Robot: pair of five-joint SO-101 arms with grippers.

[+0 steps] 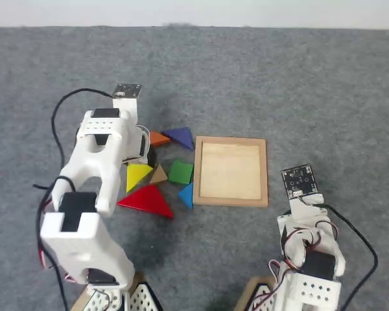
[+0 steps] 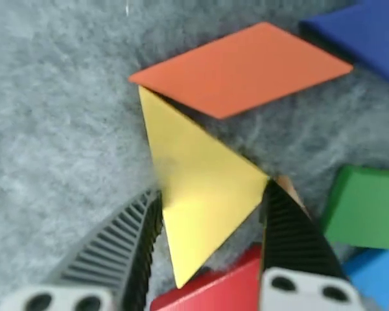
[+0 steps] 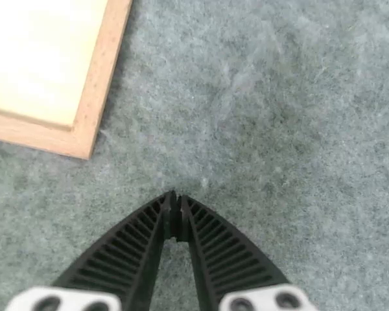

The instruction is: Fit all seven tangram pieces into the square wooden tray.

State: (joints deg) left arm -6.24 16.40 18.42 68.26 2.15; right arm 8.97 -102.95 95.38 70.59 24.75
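Note:
The square wooden tray (image 1: pixel 231 138) lies empty in the middle of the grey mat, and its corner (image 3: pixel 100 78) appears in the right wrist view. Left of it lie the loose pieces: orange parallelogram (image 1: pixel 159 138), dark blue triangle (image 1: pixel 180 136), green square (image 1: pixel 180 172), tan triangle (image 1: pixel 159 175), light blue triangle (image 1: pixel 187 194), red triangle (image 1: pixel 148 199) and yellow triangle (image 1: pixel 137 175). My left gripper (image 2: pixel 211 201) has its fingers pressed against both sides of the yellow triangle (image 2: pixel 201 188), just below the orange parallelogram (image 2: pixel 240 68). My right gripper (image 3: pixel 176 217) is shut and empty over bare mat near the tray's right front corner.
The left arm (image 1: pixel 104 155) leans over the pile and hides part of it. The right arm (image 1: pixel 308 259) stands at the front right. In the left wrist view the red triangle (image 2: pixel 214 288) and green square (image 2: pixel 366 207) sit close to the fingers. Bare mat surrounds the tray except on its left side.

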